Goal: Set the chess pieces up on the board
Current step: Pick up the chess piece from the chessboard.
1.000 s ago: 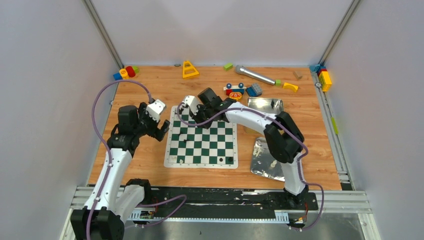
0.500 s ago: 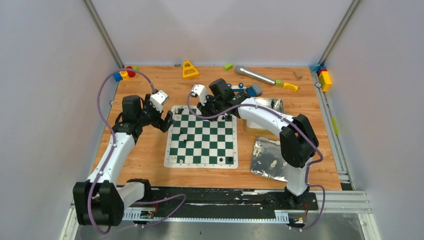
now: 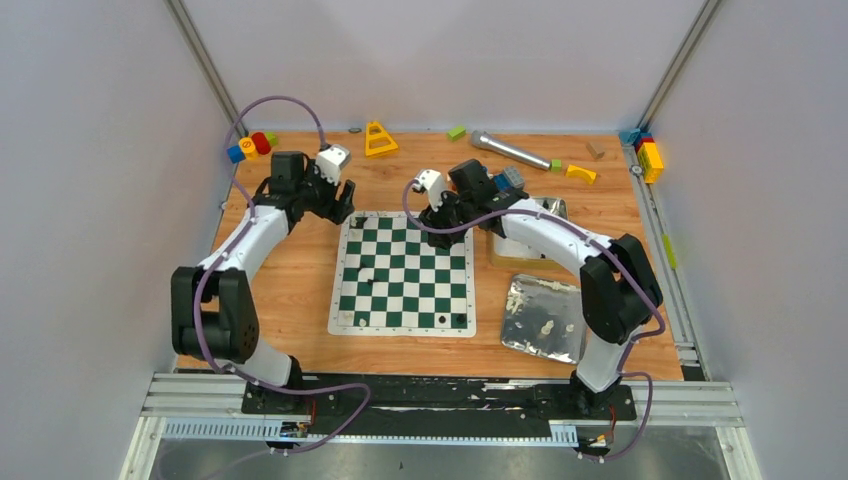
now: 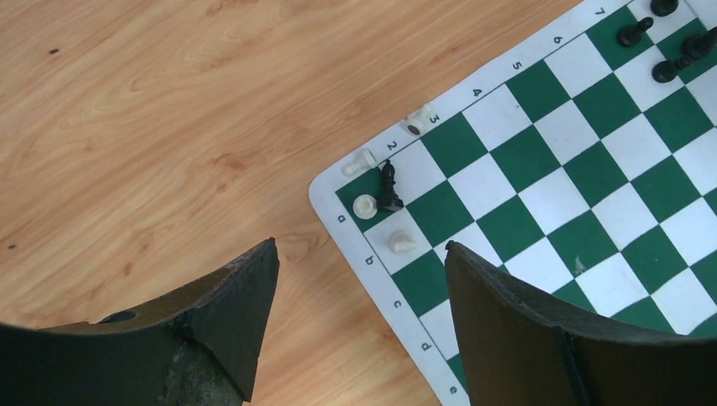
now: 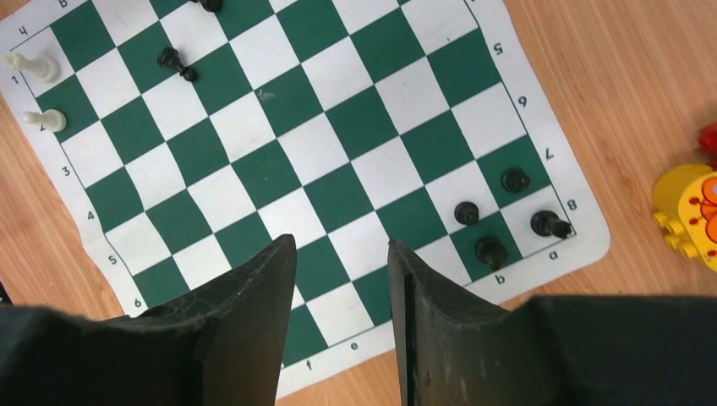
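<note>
The green-and-white board (image 3: 410,290) lies mid-table. My left gripper (image 3: 348,207) hovers open just off its far-left corner, over bare wood (image 4: 360,244). That corner holds cream pieces (image 4: 402,242), one black piece (image 4: 389,188) and a toppled cream pawn (image 4: 359,161). My right gripper (image 3: 438,227) hangs open and empty above the board's far-right part (image 5: 340,241). A cluster of black pieces (image 5: 491,250) stands in the corner beside it. Two cream pieces (image 5: 44,120) stand at the near-left corner, and two black pieces are further in. Two more black pieces stand near the near-right corner.
A crumpled silver tin (image 3: 545,320) right of the board holds cream pieces. A second tin (image 3: 545,208) lies behind the right arm. Toys line the back: yellow cone (image 3: 380,138), microphone (image 3: 510,150), blocks (image 3: 250,145), a yellow toy (image 5: 689,207).
My right gripper moved right along the board's far edge and went from shut to open. My left arm swung from the board's left side to its far-left corner, jaws slightly narrower.
</note>
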Motion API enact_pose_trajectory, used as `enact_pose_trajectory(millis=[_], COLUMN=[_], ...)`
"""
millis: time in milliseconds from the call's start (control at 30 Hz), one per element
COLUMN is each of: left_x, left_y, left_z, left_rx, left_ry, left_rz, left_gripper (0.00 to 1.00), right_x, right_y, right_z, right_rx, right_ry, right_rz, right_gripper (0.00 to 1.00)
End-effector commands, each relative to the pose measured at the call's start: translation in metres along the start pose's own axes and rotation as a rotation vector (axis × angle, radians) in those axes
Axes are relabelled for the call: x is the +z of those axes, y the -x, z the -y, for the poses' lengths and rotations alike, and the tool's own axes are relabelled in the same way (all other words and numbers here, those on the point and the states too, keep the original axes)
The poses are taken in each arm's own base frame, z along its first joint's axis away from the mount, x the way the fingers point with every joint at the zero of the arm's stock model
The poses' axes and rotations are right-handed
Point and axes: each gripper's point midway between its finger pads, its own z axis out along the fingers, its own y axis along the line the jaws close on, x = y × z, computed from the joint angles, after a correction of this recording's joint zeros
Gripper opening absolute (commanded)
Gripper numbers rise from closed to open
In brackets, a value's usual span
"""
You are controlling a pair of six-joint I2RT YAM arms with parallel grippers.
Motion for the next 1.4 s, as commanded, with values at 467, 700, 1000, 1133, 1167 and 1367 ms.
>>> enact_pose_trajectory(millis=[467, 700, 1000, 1133, 1167, 1367], left_x=[0.108, 0.132, 0.140, 0.140, 0.140, 0.146], left_y=[-0.013, -0.016, -0.025, -0.031, -0.033, -0.036], left_z=[0.019, 0.037, 0.049, 0.046, 0.045, 0.041], left_rx=[0.117, 0.215, 0.260, 0.277, 0.280, 0.299], left_ry=[-0.053, -0.139, -0.224, -0.212, -0.208, -0.196], left_rz=[-0.257, -0.286, -0.334, -0.352, -0.355, -0.360], left_gripper=[0.73, 0.70, 0.63, 0.61, 0.60, 0.55], right_x=[-0.045, -0.046, -0.055, -0.051, -0.049, -0.044], right_y=[0.004, -0.006, -0.007, -0.010, -0.011, -0.014], right_z=[0.027, 0.033, 0.042, 0.039, 0.039, 0.036], right_rx=[0.070, 0.102, 0.157, 0.172, 0.175, 0.188], right_ry=[0.004, 0.027, 0.046, 0.074, 0.077, 0.097], right_rz=[0.134, 0.131, 0.158, 0.153, 0.151, 0.141], right_gripper=[0.37, 0.35, 0.33, 0.33, 0.33, 0.31])
